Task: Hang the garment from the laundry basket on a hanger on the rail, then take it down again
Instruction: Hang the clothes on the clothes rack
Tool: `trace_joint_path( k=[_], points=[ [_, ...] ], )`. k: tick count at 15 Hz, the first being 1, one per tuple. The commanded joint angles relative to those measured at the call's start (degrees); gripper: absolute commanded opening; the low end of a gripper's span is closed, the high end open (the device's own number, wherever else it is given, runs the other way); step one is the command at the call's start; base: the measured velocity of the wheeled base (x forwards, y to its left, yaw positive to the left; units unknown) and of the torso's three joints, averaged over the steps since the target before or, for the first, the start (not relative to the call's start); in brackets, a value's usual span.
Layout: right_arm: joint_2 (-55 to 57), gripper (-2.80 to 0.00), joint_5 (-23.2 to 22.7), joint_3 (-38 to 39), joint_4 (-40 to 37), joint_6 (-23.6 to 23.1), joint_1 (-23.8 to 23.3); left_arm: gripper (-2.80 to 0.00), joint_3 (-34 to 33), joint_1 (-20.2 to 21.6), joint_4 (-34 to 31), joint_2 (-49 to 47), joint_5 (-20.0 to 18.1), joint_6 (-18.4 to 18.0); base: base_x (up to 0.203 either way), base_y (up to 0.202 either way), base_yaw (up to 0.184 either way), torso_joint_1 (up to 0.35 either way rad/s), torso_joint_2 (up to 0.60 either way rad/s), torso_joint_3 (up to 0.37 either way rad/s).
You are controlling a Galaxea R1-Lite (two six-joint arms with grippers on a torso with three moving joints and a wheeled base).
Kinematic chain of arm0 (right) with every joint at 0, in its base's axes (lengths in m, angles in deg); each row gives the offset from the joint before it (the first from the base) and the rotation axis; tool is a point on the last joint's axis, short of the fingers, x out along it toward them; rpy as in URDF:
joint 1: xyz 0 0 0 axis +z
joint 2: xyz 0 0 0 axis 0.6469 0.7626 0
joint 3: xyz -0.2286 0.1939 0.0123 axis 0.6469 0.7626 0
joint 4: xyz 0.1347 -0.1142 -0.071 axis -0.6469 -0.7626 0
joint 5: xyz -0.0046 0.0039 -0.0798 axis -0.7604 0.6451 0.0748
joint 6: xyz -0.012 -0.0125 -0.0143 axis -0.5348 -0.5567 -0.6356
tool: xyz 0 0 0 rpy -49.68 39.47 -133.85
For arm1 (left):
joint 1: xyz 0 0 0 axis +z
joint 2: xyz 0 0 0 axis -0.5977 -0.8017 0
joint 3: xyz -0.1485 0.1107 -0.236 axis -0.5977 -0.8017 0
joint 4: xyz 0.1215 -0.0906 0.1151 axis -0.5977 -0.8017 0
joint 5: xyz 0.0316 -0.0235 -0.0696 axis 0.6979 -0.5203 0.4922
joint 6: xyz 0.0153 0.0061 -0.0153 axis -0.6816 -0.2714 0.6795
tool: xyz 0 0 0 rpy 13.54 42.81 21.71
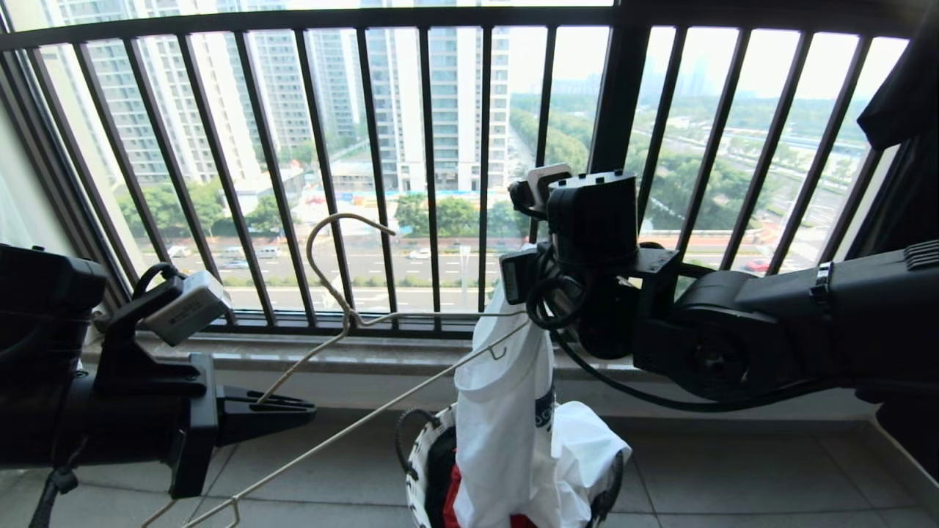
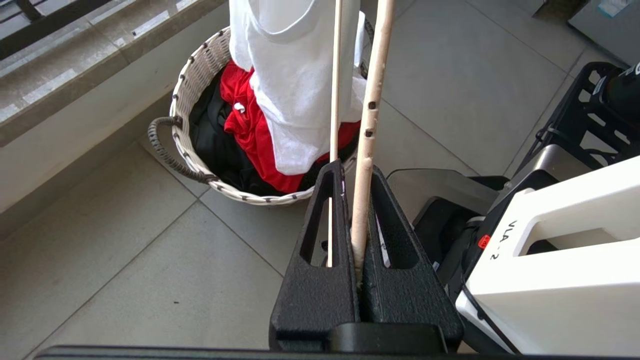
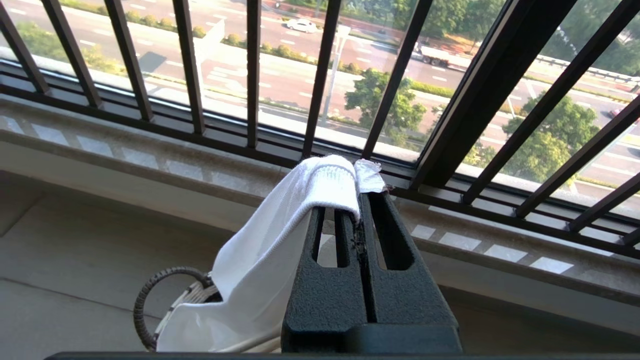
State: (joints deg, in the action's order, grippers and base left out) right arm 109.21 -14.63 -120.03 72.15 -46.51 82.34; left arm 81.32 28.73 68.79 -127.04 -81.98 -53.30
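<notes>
Left end effector [image 1: 293, 414] sits low at the left of the head view, clenched on one shoulder arm of the hanger [image 1: 345, 312], whose long hook stands up in front of the black window railing [image 1: 433, 169]. My right end effector is hidden behind its own wrist here, but the garment [image 1: 506, 418] hangs straight down from it, the lower part draped over the laundry basket [image 1: 418, 469] on the floor. One wire arm of the hanger reaches the cloth near its top; I cannot tell whether it is inside the neck opening yet.

From the left wrist view, the left end effector [image 2: 360, 200] is pinched tight on the thin hanger [image 2: 370, 110], which looks stiff yet springy and light. The garment [image 2: 295, 90] hangs limp above the laundry basket [image 2: 200, 175], with a red garment [image 2: 245, 125] underneath.

From the right wrist view, the right end effector [image 3: 361, 197] is clamped on a fold of the garment [image 3: 280, 235] by its ribbed edge. I judge the cloth soft, light and floppy: it will sag and slide along smooth wire. The collar is the place to hold, since its ribbing gives a firmer bite.
</notes>
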Motion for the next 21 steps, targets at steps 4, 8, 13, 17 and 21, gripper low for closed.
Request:
trace_joint_path(
  k=[4,8,13,17,21],
  points=[
    [-0.1,-2.80,0.4,0.7,0.2,0.0,1.7,-2.80,0.0,0.6,1.2,-1.1,0.0,0.4,0.000,0.000,0.000,0.000,0.00,0.000],
    [-0.4,-2.80,0.5,0.7,0.2,-0.1,1.7,-2.80,0.0,1.0,4.2,-1.5,6.7,0.4,0.000,0.000,0.000,0.000,0.00,0.000],
    [-0.4,-2.80,0.5,0.6,0.1,-0.2,0.9,-2.80,0.0,1.1,5.2,-1.5,8.7,0.5,0.000,0.000,0.000,0.000,0.00,0.000],
    [-0.4,-2.80,0.5,0.3,0.0,-0.7,-0.6,-2.80,0.3,1.3,5.3,-1.2,12.4,0.4,0.000,0.000,0.000,0.000,0.00,0.000],
    [-0.6,-2.80,0.5,0.4,-0.3,-1.0,-1.2,-2.80,0.3,1.3,5.3,-1.3,12.4,0.5,0.000,0.000,0.000,0.000,0.00,0.000]
  ],
)
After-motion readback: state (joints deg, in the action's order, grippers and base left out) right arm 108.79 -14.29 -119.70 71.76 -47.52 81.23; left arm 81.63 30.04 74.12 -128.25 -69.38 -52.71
